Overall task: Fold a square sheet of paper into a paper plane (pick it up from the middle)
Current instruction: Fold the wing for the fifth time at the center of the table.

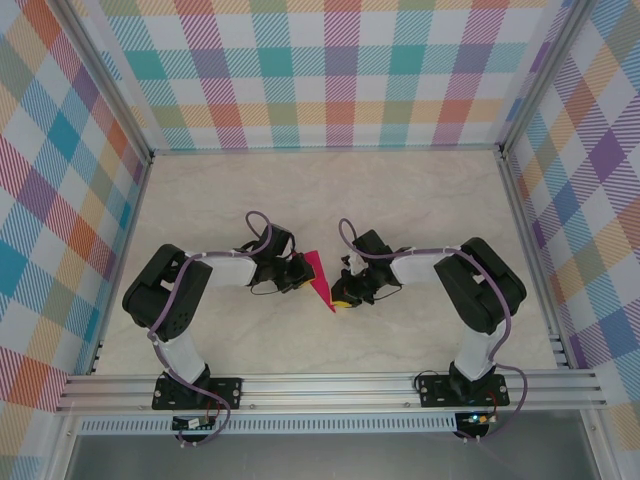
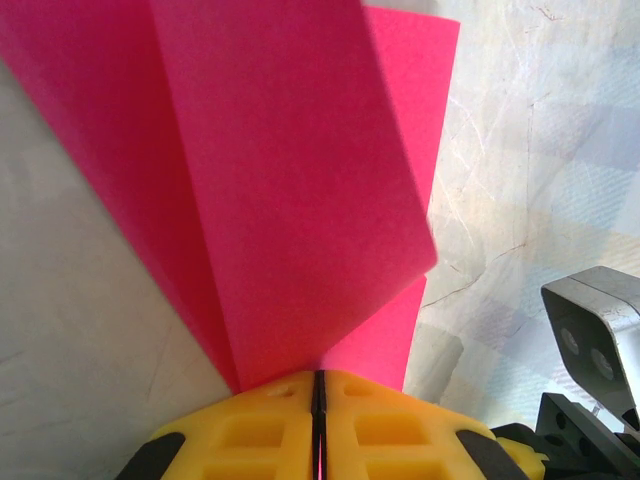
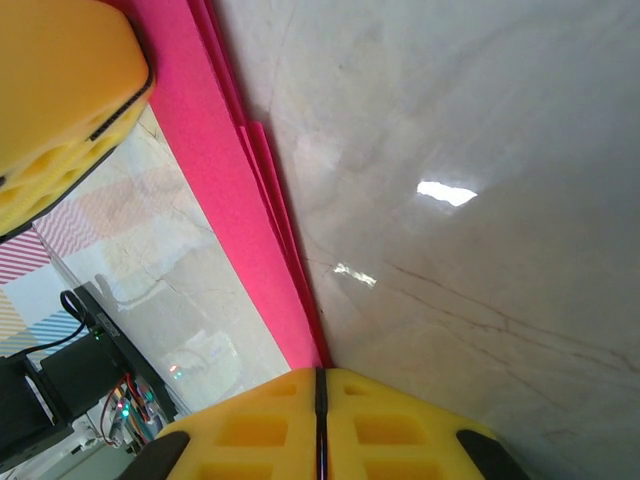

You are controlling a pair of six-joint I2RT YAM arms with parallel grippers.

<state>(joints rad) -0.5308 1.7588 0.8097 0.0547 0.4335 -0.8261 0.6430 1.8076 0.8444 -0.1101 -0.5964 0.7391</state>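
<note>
At the near edge, a silver aluminium rail [image 1: 330, 385] carries the two black-and-white arms' bases, the left arm's at 7 o'clock and the right arm's at 5 o'clock in the top view. Both arms bend inward over the pale marbled table top [image 1: 420, 190] and meet near its middle.

Between them lies the paper plane [image 1: 322, 282], a narrow pointed dart of folded magenta-pink paper. Its tip points toward 5 o'clock and its wider end toward 11 o'clock. The left gripper [image 1: 302, 274] sits at the plane's 9 o'clock and the right gripper [image 1: 343, 296] at its 4 o'clock.

In the left wrist view, the left gripper [image 2: 318, 385] has its yellow ribbed pads pressed together, clamped on the paper plane [image 2: 290, 180]. The plane fans out toward 12 o'clock in several overlapping layers, and the top flap lifts off the layers beneath.

In the right wrist view, the right gripper [image 3: 320, 385] is likewise clenched. The plane's [image 3: 230, 200] layered edge runs into the seam between the pads and stretches away toward 11 o'clock.

Beyond the table stand pastel plaid walls [image 1: 330, 70].
</note>
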